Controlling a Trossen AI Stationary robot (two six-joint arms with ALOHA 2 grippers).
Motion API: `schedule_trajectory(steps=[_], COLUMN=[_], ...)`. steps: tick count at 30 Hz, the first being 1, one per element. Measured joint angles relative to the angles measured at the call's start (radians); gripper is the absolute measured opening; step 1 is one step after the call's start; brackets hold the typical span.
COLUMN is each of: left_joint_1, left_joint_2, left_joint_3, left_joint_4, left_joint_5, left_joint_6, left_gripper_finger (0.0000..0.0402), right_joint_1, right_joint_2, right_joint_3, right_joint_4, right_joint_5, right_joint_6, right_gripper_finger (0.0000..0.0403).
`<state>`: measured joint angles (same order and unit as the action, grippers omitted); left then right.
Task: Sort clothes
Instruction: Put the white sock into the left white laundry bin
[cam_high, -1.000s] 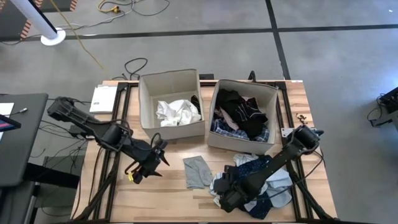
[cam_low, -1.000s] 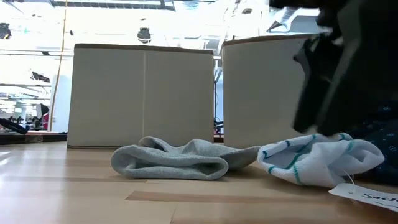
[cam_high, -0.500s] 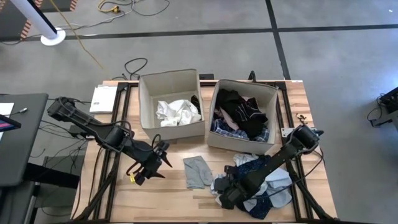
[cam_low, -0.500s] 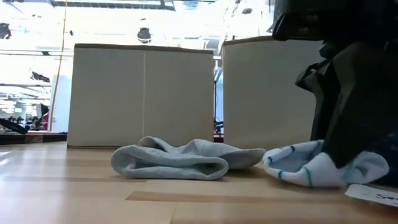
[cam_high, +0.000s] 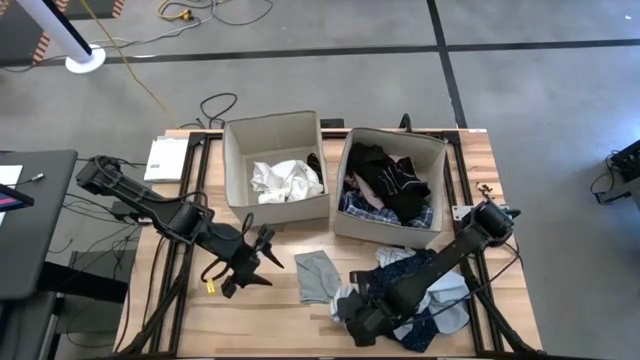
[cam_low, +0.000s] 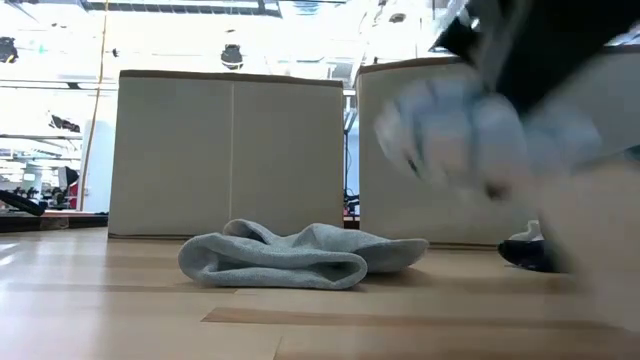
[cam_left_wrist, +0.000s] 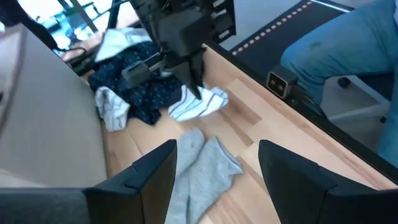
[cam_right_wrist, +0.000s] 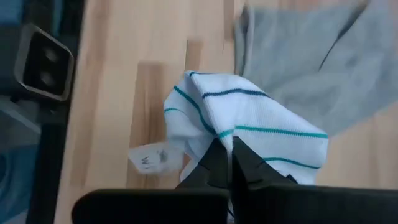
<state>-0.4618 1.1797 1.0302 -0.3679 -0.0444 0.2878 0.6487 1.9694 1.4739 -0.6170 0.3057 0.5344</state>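
Note:
A white sock with teal stripes is in my right gripper, which is shut on it at the near middle of the table. In the low view the sock shows blurred, up off the tabletop. A grey garment lies flat on the wood just left of it. My left gripper hovers open left of the grey garment, touching nothing. A pile of navy dotted and light blue clothes lies under my right arm. My right gripper pinches a bunched part of the striped sock between its two fingers, which come from above, slanting toward the table's left. How many layers cannot be told. The sock is lifted clear of the table, with a paper tag beside it.
Two beige fabric boxes stand at the back: the left one holds white clothes, the right one dark and plaid ones. Bare wood lies at the near left. A person's leg in blue shows beyond the table.
My right gripper has shut on the striped sock and raised it off the table, moving a little toward the table's left. The sock, lying on the wood a second ago, now hangs above it. My left gripper has drifted slightly toward the grey garment.

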Motion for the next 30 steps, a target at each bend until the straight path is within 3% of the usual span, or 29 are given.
schedule_trajectory(steps=[9, 17, 23, 30], left_joint_1=[-0.002, -0.006, -0.006, -0.022], left_joint_2=[0.000, 0.000, 0.001, 0.075], left_joint_3=[0.000, 0.000, 0.000, 0.001], left_joint_4=[0.110, 0.240, 0.256, 0.319], left_joint_5=[-0.079, -0.079, -0.097, -0.233], left_joint_6=[0.138, 0.241, 0.360, 0.554], left_gripper_finger=[0.0222, 0.0222, 0.0222, 0.0222], right_joint_1=[-0.005, -0.029, -0.058, -0.107], right_joint_2=[-0.003, -0.010, -0.011, -0.011], right_joint_3=[0.227, 0.402, 0.480, 0.538], right_joint_4=[-0.155, -0.275, -0.276, -0.259], right_joint_5=[0.153, 0.415, 0.420, 0.376], right_joint_6=[-0.208, -0.360, -0.462, -0.506], right_gripper_finger=[0.0005, 0.0004, 0.0004, 0.0004])
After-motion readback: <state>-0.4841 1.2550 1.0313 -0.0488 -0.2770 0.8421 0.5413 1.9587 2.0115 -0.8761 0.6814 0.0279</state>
